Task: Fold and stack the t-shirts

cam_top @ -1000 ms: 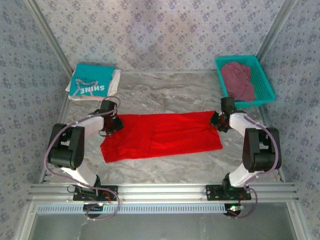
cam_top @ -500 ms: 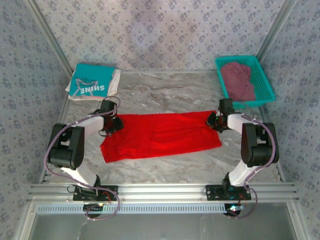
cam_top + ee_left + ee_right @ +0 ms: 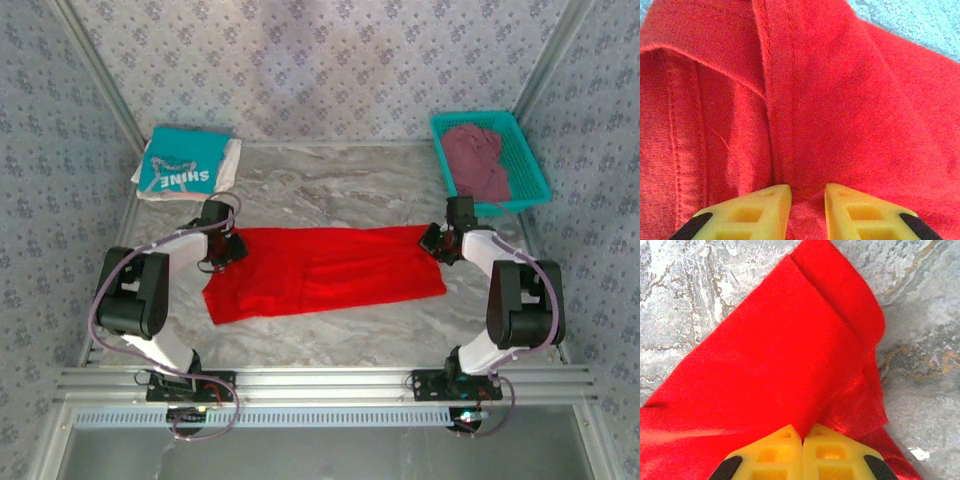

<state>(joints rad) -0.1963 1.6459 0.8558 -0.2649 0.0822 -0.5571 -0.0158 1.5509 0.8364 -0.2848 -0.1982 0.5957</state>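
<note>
The bright red t-shirt lies spread across the middle of the marble table, folded into a long band. My left gripper sits at its far left corner. In the left wrist view, the yellow fingers stand a little apart with a ridge of red cloth bunched between them. My right gripper is at the far right corner. There the jaws are shut on a pinched fold of the red cloth. A folded teal "SHINE" t-shirt lies on a white one at the back left.
A teal basket at the back right holds a crumpled maroon t-shirt. Patterned walls close in the table on three sides. A metal rail runs along the near edge. Bare marble shows behind and in front of the red shirt.
My right gripper has closed onto the red shirt's far right corner, and that edge shifted slightly. The left gripper has stayed where it was.
</note>
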